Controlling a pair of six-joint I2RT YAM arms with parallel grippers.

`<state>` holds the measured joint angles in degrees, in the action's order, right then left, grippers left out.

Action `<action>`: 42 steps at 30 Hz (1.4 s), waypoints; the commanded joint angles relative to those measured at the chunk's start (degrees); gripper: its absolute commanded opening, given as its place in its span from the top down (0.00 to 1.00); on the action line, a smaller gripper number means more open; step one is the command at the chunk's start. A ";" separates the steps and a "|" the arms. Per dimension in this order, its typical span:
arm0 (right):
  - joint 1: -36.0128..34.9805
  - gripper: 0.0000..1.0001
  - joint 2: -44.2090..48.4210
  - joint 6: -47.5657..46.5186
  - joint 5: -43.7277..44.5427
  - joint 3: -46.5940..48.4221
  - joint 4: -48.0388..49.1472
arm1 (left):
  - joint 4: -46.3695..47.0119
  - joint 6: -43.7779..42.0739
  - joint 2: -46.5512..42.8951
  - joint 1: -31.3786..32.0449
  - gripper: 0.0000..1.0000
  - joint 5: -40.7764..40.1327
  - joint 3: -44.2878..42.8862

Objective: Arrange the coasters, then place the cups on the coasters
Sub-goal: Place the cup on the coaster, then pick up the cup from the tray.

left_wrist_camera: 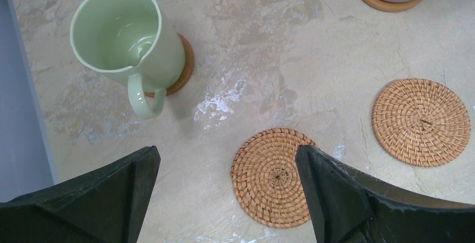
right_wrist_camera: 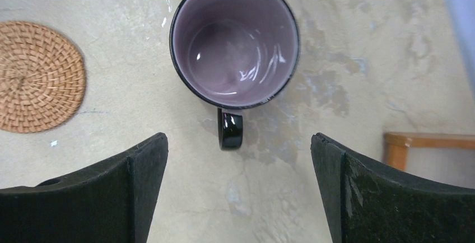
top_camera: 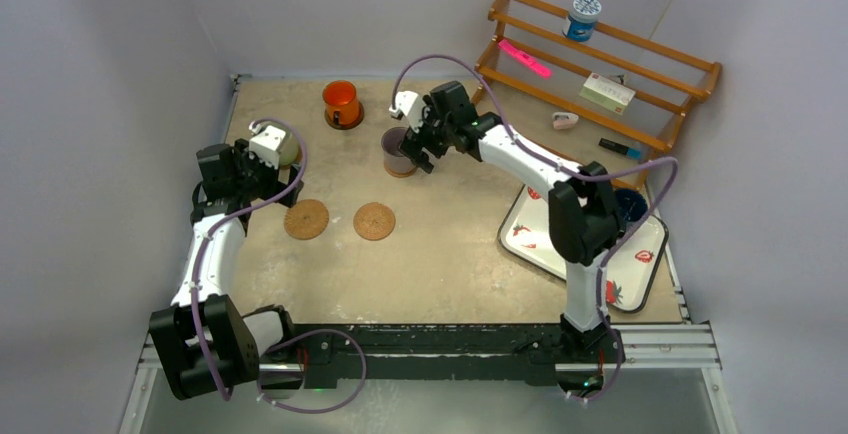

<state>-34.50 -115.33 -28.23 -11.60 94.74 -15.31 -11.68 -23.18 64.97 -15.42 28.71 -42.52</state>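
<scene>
The purple-grey cup (right_wrist_camera: 234,41) stands upright on a coaster (left_wrist_camera: 386,2), its dark handle (right_wrist_camera: 230,131) pointing at my right gripper (right_wrist_camera: 238,138). That gripper (top_camera: 422,147) is open just beside the cup and holds nothing. The pale green cup (left_wrist_camera: 120,30) sits on a darker wooden coaster (left_wrist_camera: 182,69). My left gripper (left_wrist_camera: 227,159) is open above two bare woven coasters (top_camera: 306,219) (top_camera: 374,221). The orange cup (top_camera: 341,102) stands on a coaster at the back. A dark blue cup (top_camera: 632,204) shows partly behind the right arm.
A white strawberry-print tray (top_camera: 530,239) lies at the right under the right arm. A wooden rack (top_camera: 600,59) at the back right carries a blue-and-white tub (top_camera: 581,16) and small items. Grey walls close in the left and back.
</scene>
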 commanded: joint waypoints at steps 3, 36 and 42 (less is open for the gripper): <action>-0.22 0.01 9.61 -0.43 4.92 -4.90 1.04 | 0.82 -0.20 -0.99 -0.40 0.00 2.47 -0.15; 16.80 0.01 58.12 13.47 19.90 -44.75 -4.98 | -19.45 -7.91 -15.38 -0.36 0.00 8.25 -1.02; 18.80 0.01 62.85 16.54 25.94 -48.86 -3.49 | -22.38 -10.52 -17.17 -0.31 0.00 11.79 -1.55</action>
<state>-17.26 -54.70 -14.87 9.06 47.79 -20.73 -31.66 -30.09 48.93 -15.42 35.46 -44.12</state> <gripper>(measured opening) 0.987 0.998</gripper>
